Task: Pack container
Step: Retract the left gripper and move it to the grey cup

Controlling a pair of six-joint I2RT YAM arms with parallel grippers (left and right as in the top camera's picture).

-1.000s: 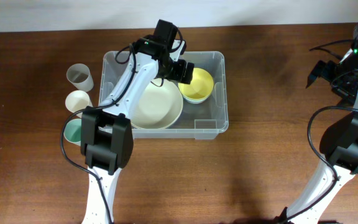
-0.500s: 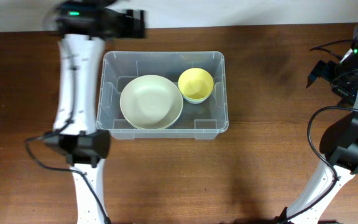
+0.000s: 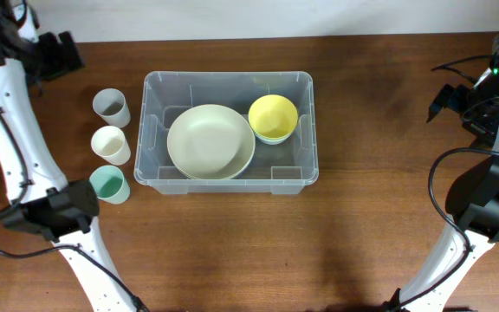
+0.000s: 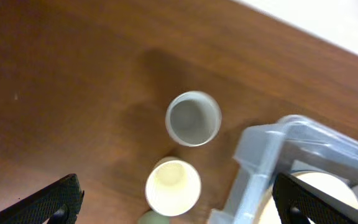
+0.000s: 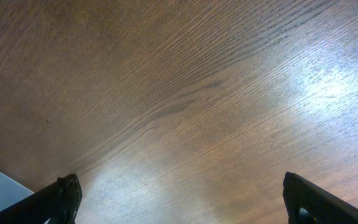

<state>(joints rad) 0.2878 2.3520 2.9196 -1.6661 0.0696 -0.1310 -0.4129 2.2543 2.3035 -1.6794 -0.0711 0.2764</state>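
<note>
Dark brown wood-grain bench [image 3: 362,217], with a pale strip along the top edge of the overhead frame. The container [image 3: 294,163] sits left of centre in the upper half of the frame. It is upright with its open mouth toward the camera and its long axis running left to right. Inside, a large cream bowl [image 3: 210,141] fills the left and middle, with a small yellow bowl [image 3: 273,117] touching it at upper right. Just left of the container, three cups stand in a column: grey cup [image 3: 111,107], cream cup [image 3: 111,144], green cup [image 3: 108,184]. The left jaws are at the frame's upper left, spread wide and empty. The right jaws are at the far right edge over bare wood, also spread wide and holding nothing.
</note>
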